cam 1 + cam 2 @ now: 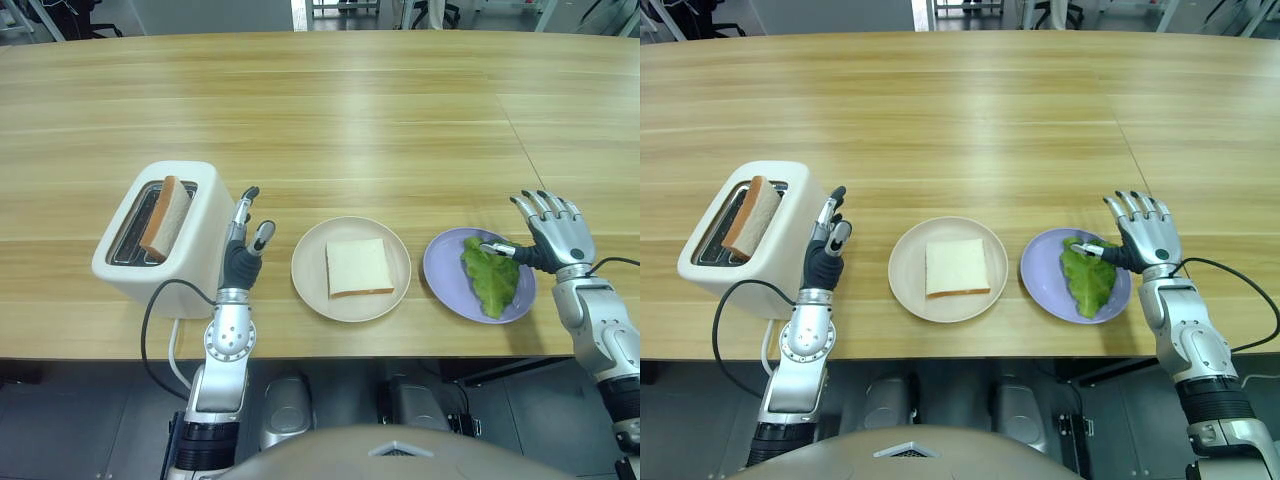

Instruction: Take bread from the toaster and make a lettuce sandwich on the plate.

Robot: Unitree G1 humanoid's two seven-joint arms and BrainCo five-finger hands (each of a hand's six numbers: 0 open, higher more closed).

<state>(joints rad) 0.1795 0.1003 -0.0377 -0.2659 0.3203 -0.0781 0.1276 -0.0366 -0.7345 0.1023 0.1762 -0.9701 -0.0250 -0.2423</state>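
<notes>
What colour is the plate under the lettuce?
Light purple. The plate with the lettuce on it shows best in the left eye view.

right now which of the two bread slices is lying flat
The slice on the cream plate in the middle lies flat. The other slice stands on edge in the toaster, sticking up out of its slot.
</notes>
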